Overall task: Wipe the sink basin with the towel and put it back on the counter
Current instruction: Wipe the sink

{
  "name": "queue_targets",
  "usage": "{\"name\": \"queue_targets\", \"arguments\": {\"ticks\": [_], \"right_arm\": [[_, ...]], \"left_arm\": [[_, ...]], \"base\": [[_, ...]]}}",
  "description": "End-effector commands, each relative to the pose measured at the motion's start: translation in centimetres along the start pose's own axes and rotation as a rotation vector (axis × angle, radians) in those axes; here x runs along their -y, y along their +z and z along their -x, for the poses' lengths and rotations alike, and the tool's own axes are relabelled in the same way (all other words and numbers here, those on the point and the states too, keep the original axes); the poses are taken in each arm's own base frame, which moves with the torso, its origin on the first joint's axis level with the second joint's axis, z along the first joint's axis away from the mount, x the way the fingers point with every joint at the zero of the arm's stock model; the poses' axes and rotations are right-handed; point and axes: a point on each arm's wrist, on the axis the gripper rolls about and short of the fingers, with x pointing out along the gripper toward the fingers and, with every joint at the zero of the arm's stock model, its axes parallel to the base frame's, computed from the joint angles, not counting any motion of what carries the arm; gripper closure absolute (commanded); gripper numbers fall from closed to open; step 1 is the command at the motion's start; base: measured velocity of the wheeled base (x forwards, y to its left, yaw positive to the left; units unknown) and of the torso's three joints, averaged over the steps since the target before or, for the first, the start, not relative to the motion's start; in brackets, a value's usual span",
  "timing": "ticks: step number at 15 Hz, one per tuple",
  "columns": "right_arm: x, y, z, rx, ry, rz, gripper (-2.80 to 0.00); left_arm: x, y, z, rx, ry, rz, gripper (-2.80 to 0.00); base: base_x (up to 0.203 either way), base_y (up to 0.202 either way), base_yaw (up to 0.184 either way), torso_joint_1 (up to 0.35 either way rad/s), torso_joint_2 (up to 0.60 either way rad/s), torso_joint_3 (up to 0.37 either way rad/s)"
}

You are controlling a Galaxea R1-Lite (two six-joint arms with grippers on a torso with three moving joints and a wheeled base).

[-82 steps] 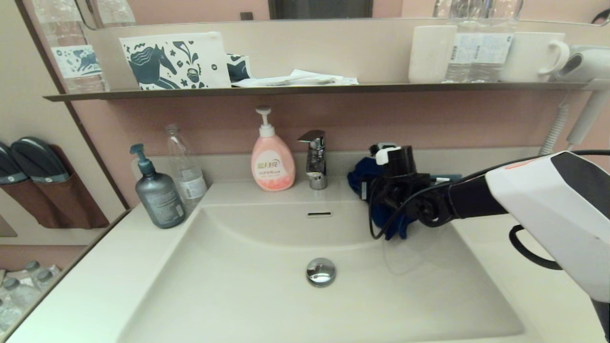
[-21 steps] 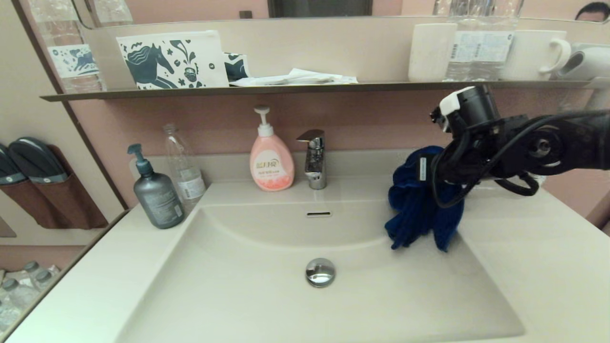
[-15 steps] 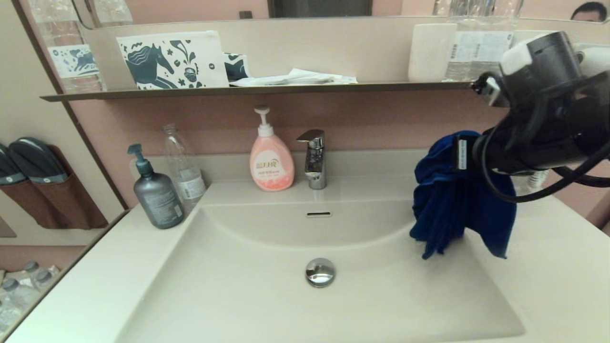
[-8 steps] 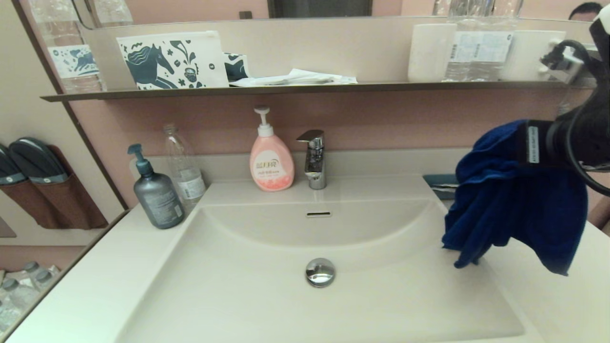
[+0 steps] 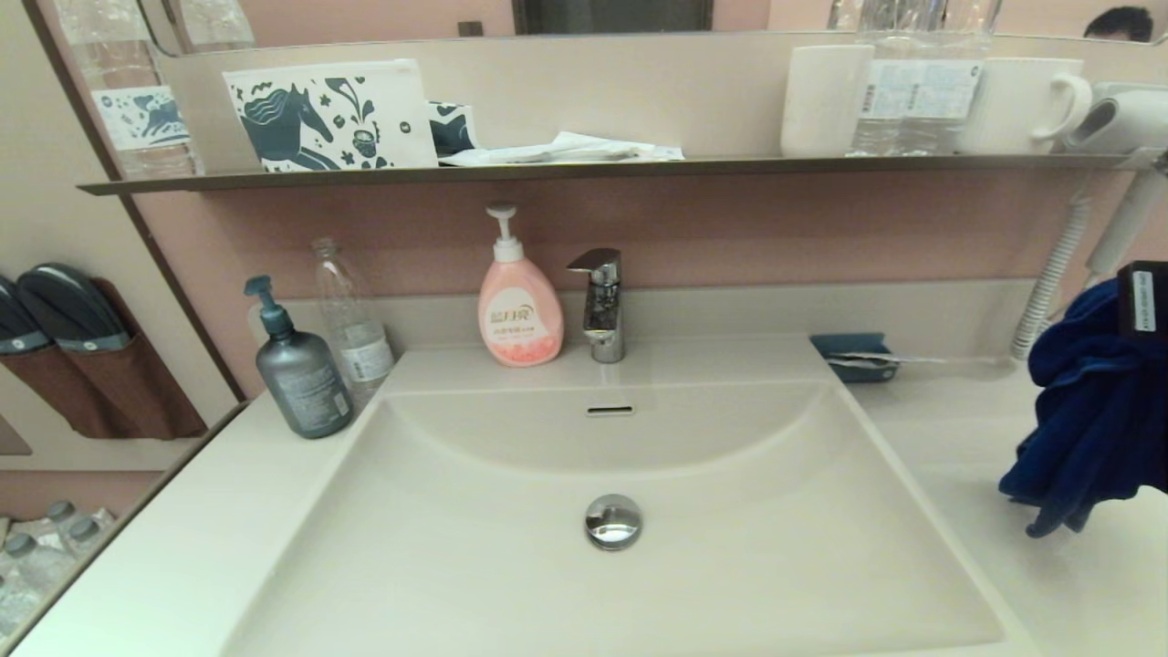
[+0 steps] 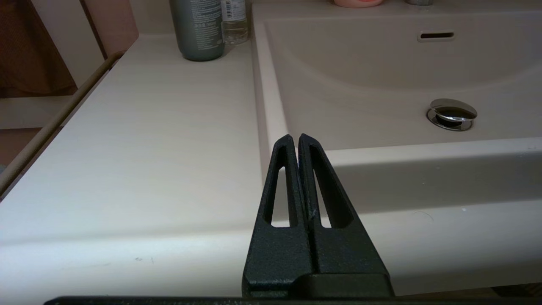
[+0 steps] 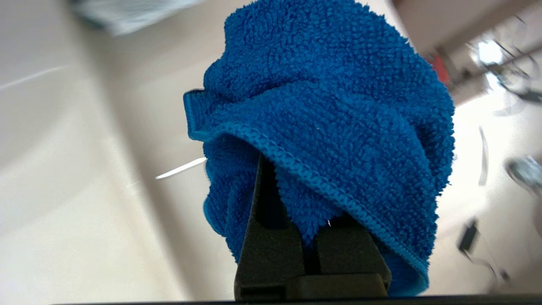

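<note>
The blue towel point(image 5: 1086, 411) hangs bunched in the air over the right part of the counter point(image 5: 949, 438), at the right edge of the head view. My right gripper point(image 7: 296, 178) is shut on the towel point(image 7: 338, 106), which drapes over its fingertips; only a black piece of it point(image 5: 1145, 301) shows in the head view. The sink basin point(image 5: 456, 547) lies bare, with its chrome drain plug point(image 5: 614, 521) and overflow slot point(image 5: 611, 411). My left gripper point(image 6: 295, 137) is shut on nothing, low at the counter's front edge point(image 6: 148, 220), left of the basin point(image 6: 360, 72).
A faucet point(image 5: 602, 306) and a pink soap bottle point(image 5: 521, 301) stand behind the basin. A grey pump bottle point(image 5: 298, 370) and a clear bottle point(image 5: 354, 319) are at the back left. A small blue tray point(image 5: 856, 356) sits back right. Overhead runs a dark shelf point(image 5: 584, 169) with cups.
My right gripper lifted the towel from the basin's back right rim and carried it right and toward me. It now hangs over the right counter, the arm mostly out of the head view.
</note>
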Motion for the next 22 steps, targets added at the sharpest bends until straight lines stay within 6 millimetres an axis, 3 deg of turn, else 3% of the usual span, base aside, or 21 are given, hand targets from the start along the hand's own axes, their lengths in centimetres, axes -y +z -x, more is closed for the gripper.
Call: {"name": "queue_targets", "arguments": {"ticks": [1, 17, 22], "right_arm": [[0.8, 0.2, -1.9, -0.047, -0.049, -0.015, 0.0], [0.8, -4.7, -10.8, -0.332, -0.087, -0.017, 0.0], [0.5, -5.3, -12.0, -0.353, -0.083, -0.036, 0.0]], "left_arm": [[0.0, 0.0, 0.0, -0.002, 0.0, -0.001, 0.0], [0.0, 0.0, 0.0, 0.0, 0.0, 0.0, 0.0], [0.0, 0.0, 0.0, -0.001, 0.0, 0.0, 0.0]], "base": [[0.0, 0.0, 0.0, 0.0, 0.0, 0.0], [0.0, 0.0, 0.0, 0.0, 0.0, 0.0], [0.0, 0.0, 0.0, 0.0, 0.0, 0.0]]}}
